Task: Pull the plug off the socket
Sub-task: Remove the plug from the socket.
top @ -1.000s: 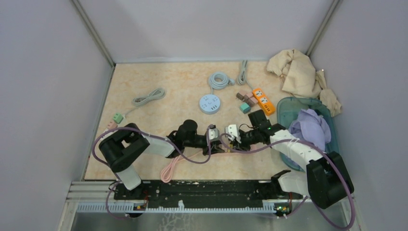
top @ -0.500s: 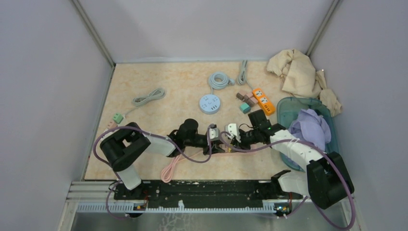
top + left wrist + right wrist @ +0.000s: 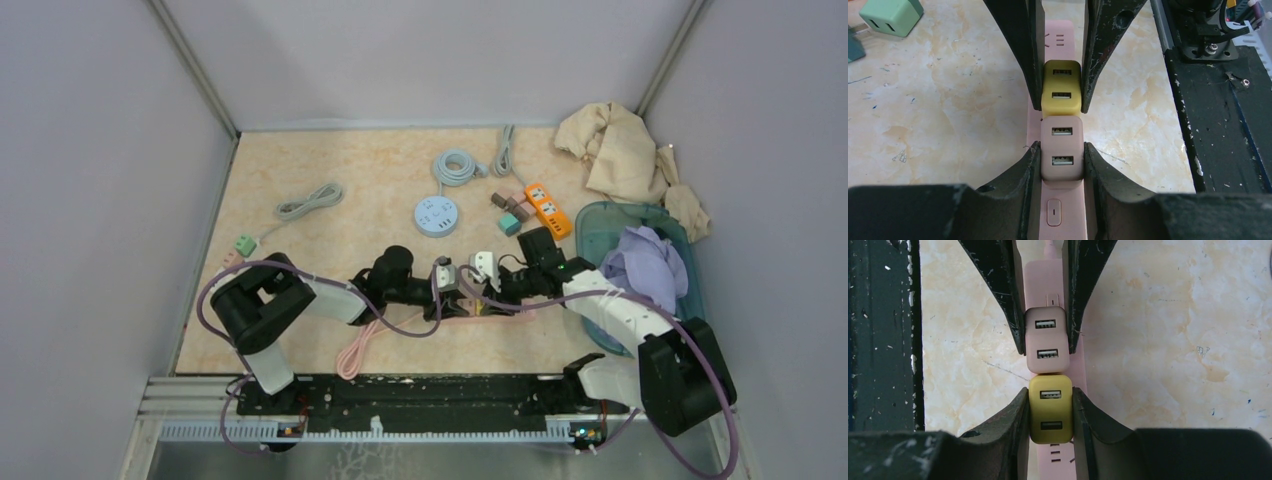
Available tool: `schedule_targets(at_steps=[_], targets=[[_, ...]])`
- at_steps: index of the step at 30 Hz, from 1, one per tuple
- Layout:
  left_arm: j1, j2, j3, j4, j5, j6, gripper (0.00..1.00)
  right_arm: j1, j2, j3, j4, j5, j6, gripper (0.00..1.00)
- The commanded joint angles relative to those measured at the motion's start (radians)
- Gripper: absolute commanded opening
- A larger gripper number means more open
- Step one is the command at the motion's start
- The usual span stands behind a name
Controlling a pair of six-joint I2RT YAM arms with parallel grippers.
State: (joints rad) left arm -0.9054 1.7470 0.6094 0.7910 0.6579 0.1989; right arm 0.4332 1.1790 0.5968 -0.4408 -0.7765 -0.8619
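We take the long pink power strip (image 3: 1071, 221) as our landmark; it lies flat on the marbled beige tabletop (image 3: 330, 160), just beyond the arms' bases, with its pink cord (image 3: 352, 352) looping toward the near edge. Two plugs stand on the strip's face, touching end to end: a pale pink two-port plug adapter (image 3: 1062, 150) next to the strip's switch, and a yellow two-port plug adapter (image 3: 1061, 95) on the side of it away from the switch. The left gripper (image 3: 1062, 161) pinches the pale pink adapter, one black finger pressed against each long side; the right gripper (image 3: 1050, 412) pinches the yellow adapter the same way; the two grippers face each other over the strip, fingertips almost meeting. Both adapters look seated on the strip; we cannot tell whether either has lifted at all. Beyond the strip, toward the back wall, sit a round light-blue socket hub (image 3: 436, 215) and a short orange power strip (image 3: 548, 209); to the strip's right stands a teal plastic basin (image 3: 592, 222) holding a lilac cloth (image 3: 648, 262); to its left, well apart, lies a small green cube adapter (image 3: 245, 243).
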Motion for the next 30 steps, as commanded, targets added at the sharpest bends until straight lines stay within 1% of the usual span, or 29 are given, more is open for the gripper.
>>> schedule_targets(at_steps=[1,4,9,10,12,15,24,26,27,30], targets=[[-0.014,0.085,-0.014,-0.176,-0.041,0.014,0.01,-0.024,-0.077,0.115,0.197,-0.137,0.035,0.00],[-0.012,0.084,-0.015,-0.173,-0.034,0.010,0.01,-0.027,-0.083,0.118,0.145,-0.160,-0.025,0.00],[-0.011,0.084,-0.008,-0.177,-0.031,0.008,0.01,-0.027,-0.087,0.125,0.027,-0.314,-0.160,0.00],[-0.011,0.085,-0.007,-0.177,-0.031,0.008,0.01,-0.025,-0.088,0.120,0.026,-0.343,-0.166,0.00],[-0.011,0.086,-0.007,-0.179,-0.030,0.008,0.01,-0.021,-0.093,0.107,0.069,-0.361,-0.119,0.00],[-0.011,0.086,-0.008,-0.176,-0.029,0.006,0.01,-0.018,-0.096,0.103,0.148,-0.332,-0.021,0.00],[-0.011,0.062,-0.018,-0.176,-0.043,-0.004,0.01,-0.045,-0.110,0.149,0.098,-0.271,-0.012,0.00],[-0.011,0.050,-0.020,-0.169,-0.049,-0.015,0.05,-0.067,-0.117,0.154,0.095,-0.269,-0.008,0.00],[-0.011,0.043,-0.021,-0.164,-0.053,-0.022,0.09,-0.080,-0.122,0.154,0.103,-0.267,0.002,0.00],[-0.010,0.013,-0.025,-0.131,-0.063,-0.051,0.31,-0.117,-0.134,0.146,0.141,-0.263,0.050,0.00]])
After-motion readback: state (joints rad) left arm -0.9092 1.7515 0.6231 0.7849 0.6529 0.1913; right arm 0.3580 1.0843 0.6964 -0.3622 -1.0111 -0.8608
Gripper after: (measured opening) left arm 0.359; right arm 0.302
